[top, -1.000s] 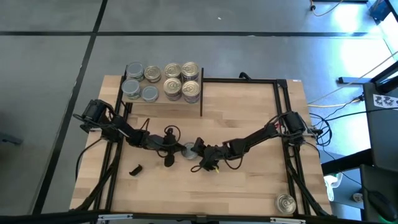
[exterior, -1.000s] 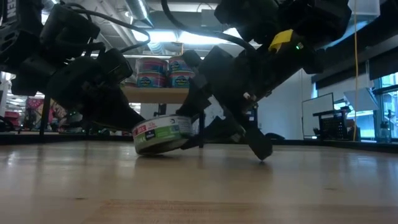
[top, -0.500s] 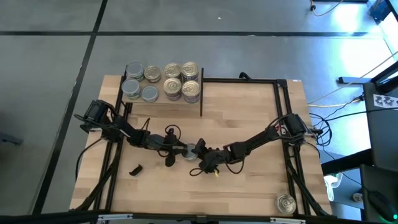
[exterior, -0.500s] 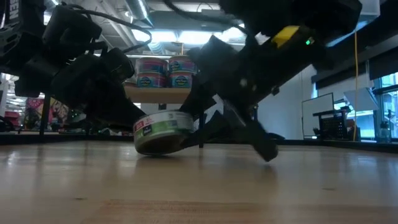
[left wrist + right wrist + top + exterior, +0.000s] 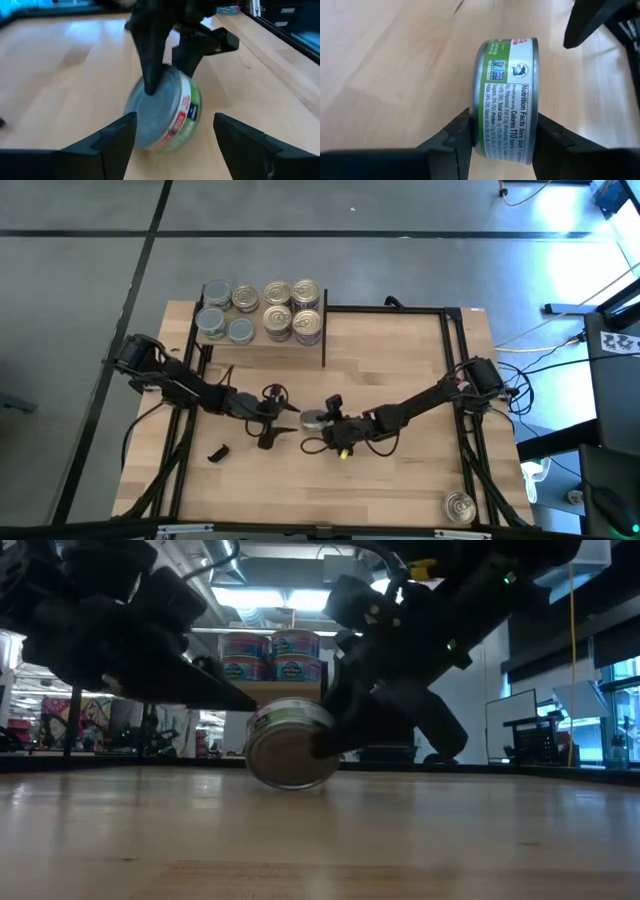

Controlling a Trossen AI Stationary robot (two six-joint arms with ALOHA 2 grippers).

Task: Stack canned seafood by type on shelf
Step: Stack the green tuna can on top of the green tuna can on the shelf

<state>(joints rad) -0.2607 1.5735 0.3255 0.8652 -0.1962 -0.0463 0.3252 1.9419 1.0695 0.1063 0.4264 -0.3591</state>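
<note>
Two dark jointed robot arms

Black links trailing looped black cables; yellow tag on the right gripper [image 5: 322, 418]; matte black wedge-shaped fingers [image 5: 117, 142] on the left gripper [image 5: 283, 417].

Non-task stuff: table, small black piece, room bkgd.
Wooden tabletop [image 5: 400, 360] lies under both grippers; small black object [image 5: 215, 452] on it, near left gripper, on its outer side. Grey floor [image 5: 80, 300] around table; cables [image 5: 555, 340] beyond right arm.

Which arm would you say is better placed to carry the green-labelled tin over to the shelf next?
Probably the right. The right gripper is clamped on the green-labelled tin, tipped on edge mid-table. The left gripper stands open beside it, gripping nothing, though the shelf lies toward the left arm's side.
</note>
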